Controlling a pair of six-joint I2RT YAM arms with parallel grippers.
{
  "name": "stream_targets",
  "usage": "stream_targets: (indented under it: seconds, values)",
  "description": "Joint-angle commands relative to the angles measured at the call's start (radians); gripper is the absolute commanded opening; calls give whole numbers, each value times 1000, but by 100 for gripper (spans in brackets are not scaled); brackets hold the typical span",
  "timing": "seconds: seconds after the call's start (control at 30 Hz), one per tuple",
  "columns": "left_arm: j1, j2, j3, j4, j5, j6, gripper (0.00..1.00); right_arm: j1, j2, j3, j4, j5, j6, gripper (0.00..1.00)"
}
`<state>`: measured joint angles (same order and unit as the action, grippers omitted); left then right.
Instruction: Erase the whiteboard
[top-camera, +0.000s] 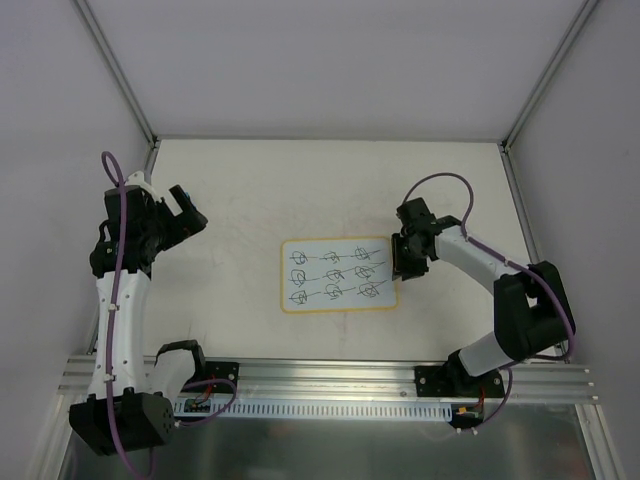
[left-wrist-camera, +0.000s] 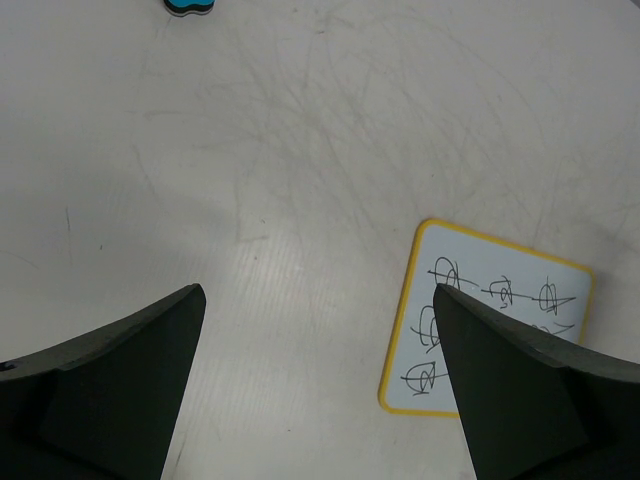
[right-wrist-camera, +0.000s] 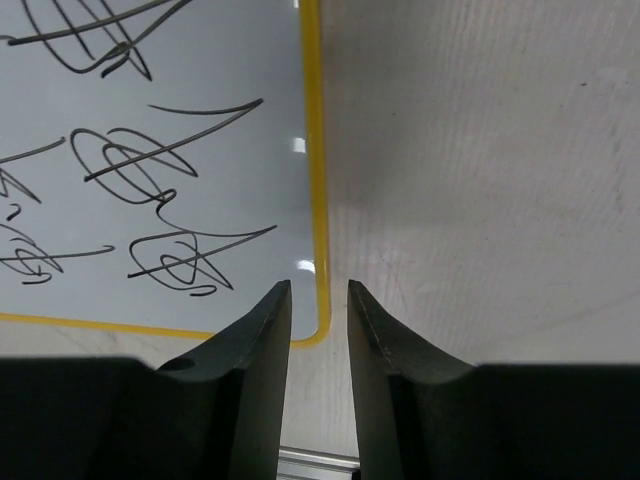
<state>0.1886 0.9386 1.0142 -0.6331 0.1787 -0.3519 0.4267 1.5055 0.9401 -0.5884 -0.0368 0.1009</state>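
The whiteboard lies flat in the middle of the table, white with a yellow rim and three rows of dark scribbles. My right gripper is at its right edge. In the right wrist view its jaws stand a narrow gap apart, straddling the yellow rim near a corner of the board, with nothing between them. My left gripper is wide open and empty above the table's left side, well left of the board. The left wrist view shows the board partly behind the right finger of that gripper.
A small blue and black object, partly cut off, lies at the top edge of the left wrist view; I see only a bit of its blue in the top view, just behind the left gripper's finger. White walls with metal posts enclose the table. An aluminium rail runs along the near edge.
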Motion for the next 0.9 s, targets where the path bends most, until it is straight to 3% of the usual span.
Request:
stream_targets:
  seconds: [0.0,0.5,0.73,0.87]
  values:
    - [-8,12,-3,13,15,-15,99,-26,33,-6,39,-5,13,31]
    - [-8,63,-12,12,-15,-15,99,-37,185,81,96,-25,25,23]
    - [-8,143,-8,15,-42,-22,99,-58,194,45,94,-29,36,1]
    - [-8,221,9,15,-91,-55,99,-68,151,3,90,-12,62,0]
